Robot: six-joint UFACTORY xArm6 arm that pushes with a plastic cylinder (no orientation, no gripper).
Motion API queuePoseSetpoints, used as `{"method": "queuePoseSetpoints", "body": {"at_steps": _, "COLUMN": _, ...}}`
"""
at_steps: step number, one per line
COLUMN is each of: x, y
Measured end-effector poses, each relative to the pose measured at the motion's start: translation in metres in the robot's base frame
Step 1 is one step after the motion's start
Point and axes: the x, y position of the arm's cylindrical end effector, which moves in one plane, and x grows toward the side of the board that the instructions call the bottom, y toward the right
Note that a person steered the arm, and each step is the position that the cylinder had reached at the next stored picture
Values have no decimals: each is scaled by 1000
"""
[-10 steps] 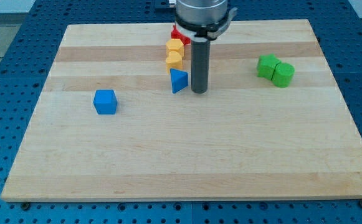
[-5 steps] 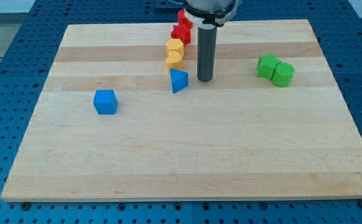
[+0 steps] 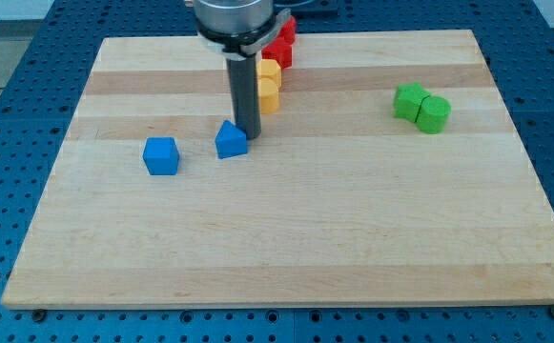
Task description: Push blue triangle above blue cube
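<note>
Camera view: my tip [image 3: 247, 135] is being pressed against the upper right edge of the blue triangle [image 3: 231, 141], which is lying just right of the blue cube [image 3: 161, 155] and level with it, below the two yellow blocks [image 3: 269, 84] and red blocks [image 3: 281, 43]. No fingers are being carried, so nothing is being grasped; only rod contact is being made. The triangle is judged best worked from its upper right, being driven left and slightly down in short strokes so the cube is not being nudged.
</note>
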Motion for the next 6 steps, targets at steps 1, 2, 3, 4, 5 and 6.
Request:
{"method": "queuePoseSetpoints", "body": {"at_steps": 1, "x": 28, "y": 15}}
{"method": "queuePoseSetpoints", "body": {"at_steps": 2, "x": 51, "y": 6}}
{"method": "queuePoseSetpoints", "body": {"at_steps": 3, "x": 50, "y": -21}}
{"method": "queuePoseSetpoints", "body": {"at_steps": 4, "x": 33, "y": -61}}
{"method": "queuePoseSetpoints", "body": {"at_steps": 5, "x": 27, "y": -72}}
{"method": "queuePoseSetpoints", "body": {"at_steps": 6, "x": 27, "y": -41}}
